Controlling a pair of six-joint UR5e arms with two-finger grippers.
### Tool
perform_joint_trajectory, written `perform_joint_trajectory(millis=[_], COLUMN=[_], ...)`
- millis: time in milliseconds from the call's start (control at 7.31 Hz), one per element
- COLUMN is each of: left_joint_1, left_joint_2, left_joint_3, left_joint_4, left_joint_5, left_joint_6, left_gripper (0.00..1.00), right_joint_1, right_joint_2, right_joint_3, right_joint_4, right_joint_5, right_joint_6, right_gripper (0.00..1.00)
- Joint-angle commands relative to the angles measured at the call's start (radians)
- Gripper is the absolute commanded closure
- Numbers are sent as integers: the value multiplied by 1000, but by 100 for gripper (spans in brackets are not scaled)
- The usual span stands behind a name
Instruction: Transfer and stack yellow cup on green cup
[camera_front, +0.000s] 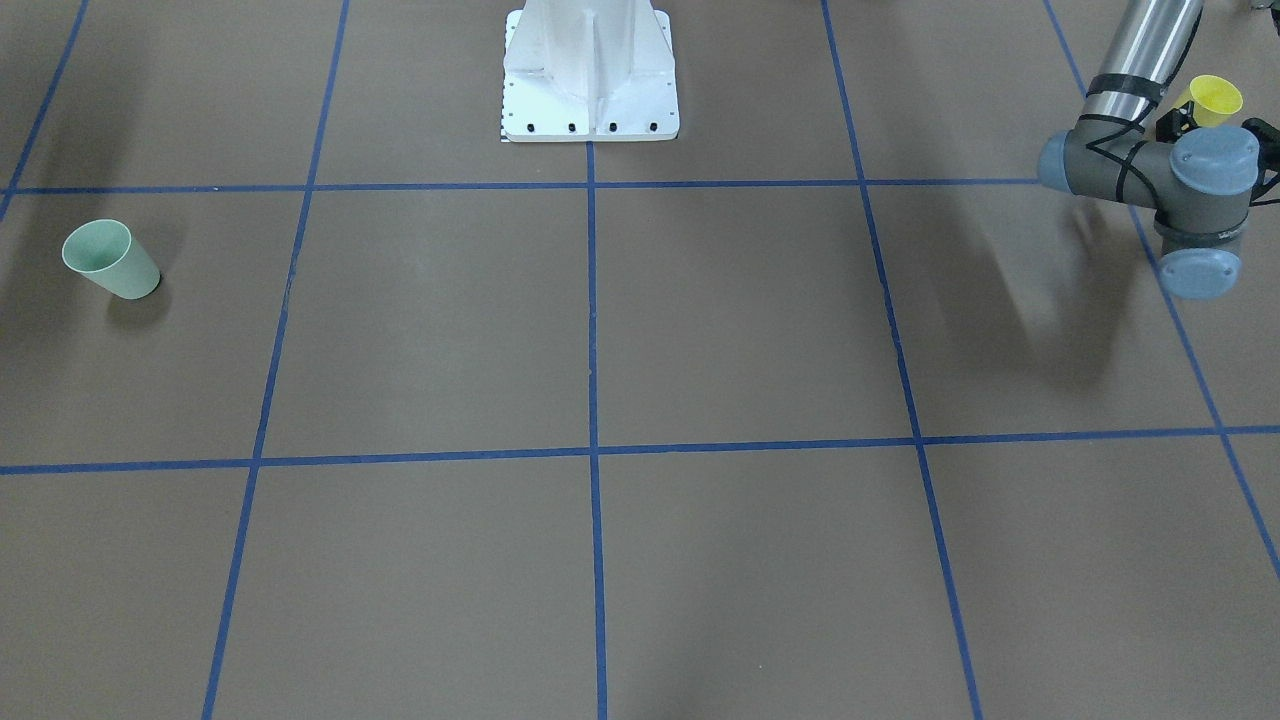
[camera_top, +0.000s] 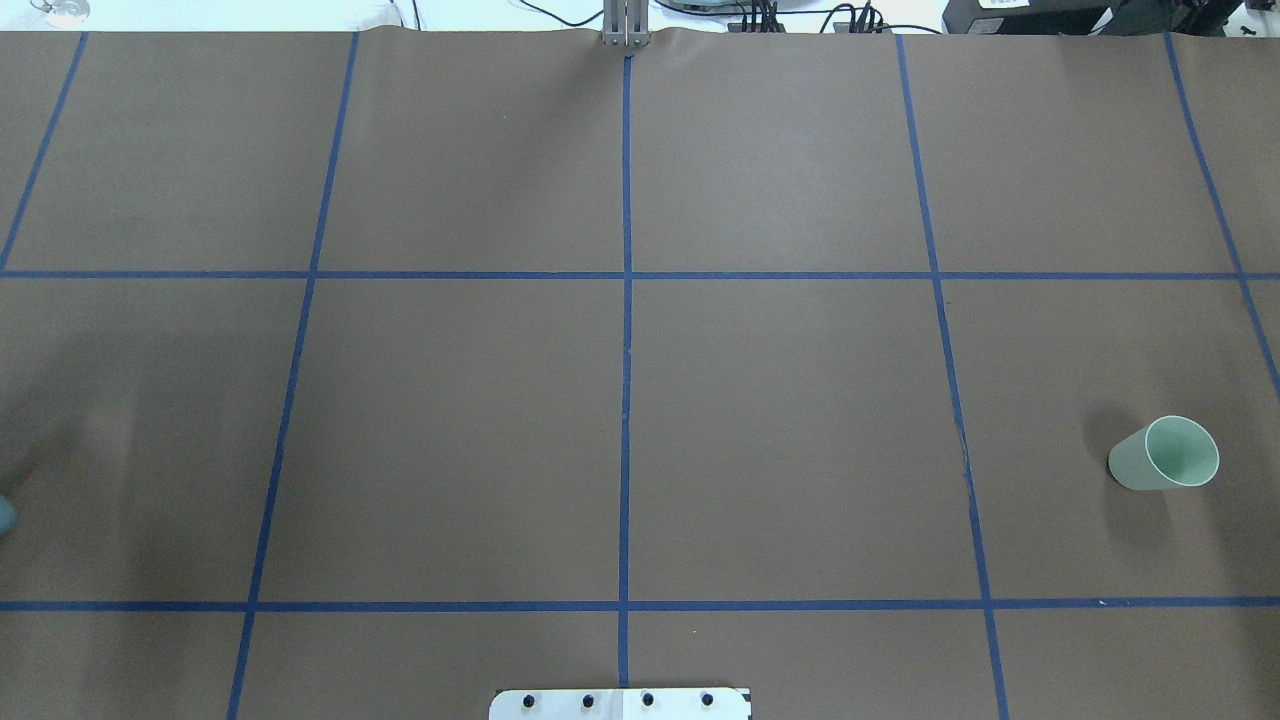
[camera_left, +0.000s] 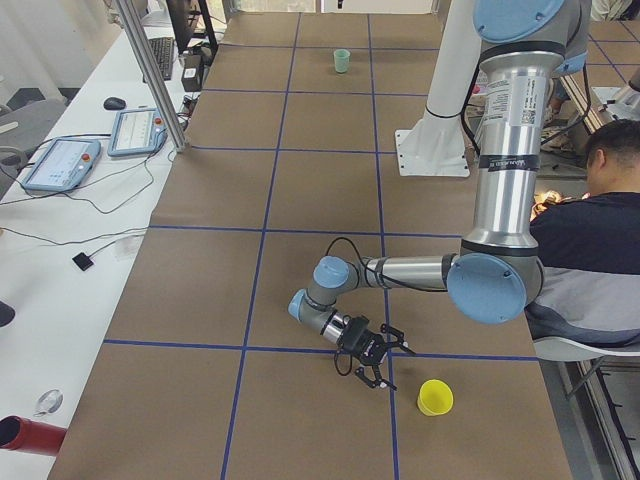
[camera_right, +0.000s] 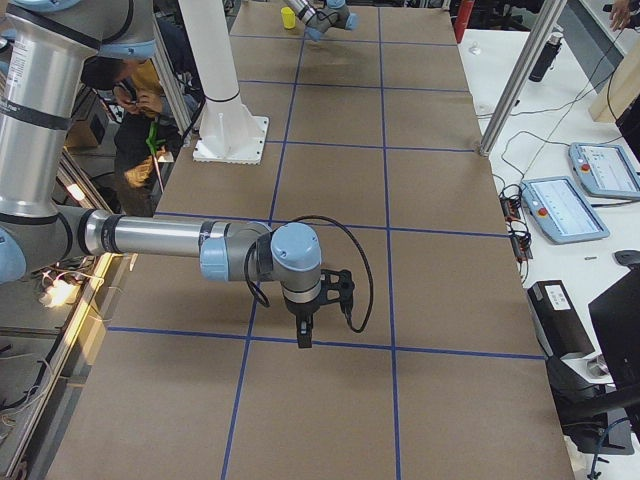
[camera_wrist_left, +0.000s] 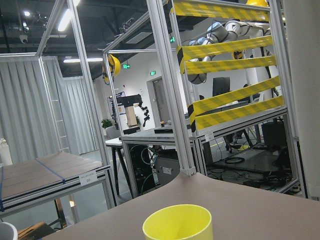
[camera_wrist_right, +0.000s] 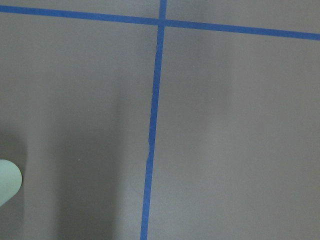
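Even overhead light; the green cup (camera_front: 110, 260) casts a soft shadow (left wrist backdrop dimmer), focus sharp

one yellow cup (camera_left: 434, 397), one green cup (camera_top: 1165, 455) (pale)

The left arm (camera_left: 410, 272) stretches out low, forearm level and wrist folded, with the left end effector (camera_left: 388, 366) angled sideways, about level. The right arm (camera_right: 150, 237) also reaches out level, the right end effector (camera_right: 303, 338) hanging straight down. Finger spread is wide on both grippers.
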Motion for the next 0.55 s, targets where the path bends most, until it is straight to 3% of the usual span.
perform_joint_trajectory(millis=[0, 410], left_joint_1=[0, 0], left_joint_2=[49, 74], left_joint_3=[3, 38], left_joint_4=[-64, -132], left_joint_5=[-80, -104], left_joint_6=[-3, -36], left_gripper=[0, 0], right_joint_1=[0, 0], right_joint_2=[0, -1], right_joint_3=[-4, -6], right_joint_4=[28, 28], right_joint_5=[0, 0], right_joint_6=[0, -2], right_gripper=[0, 0])
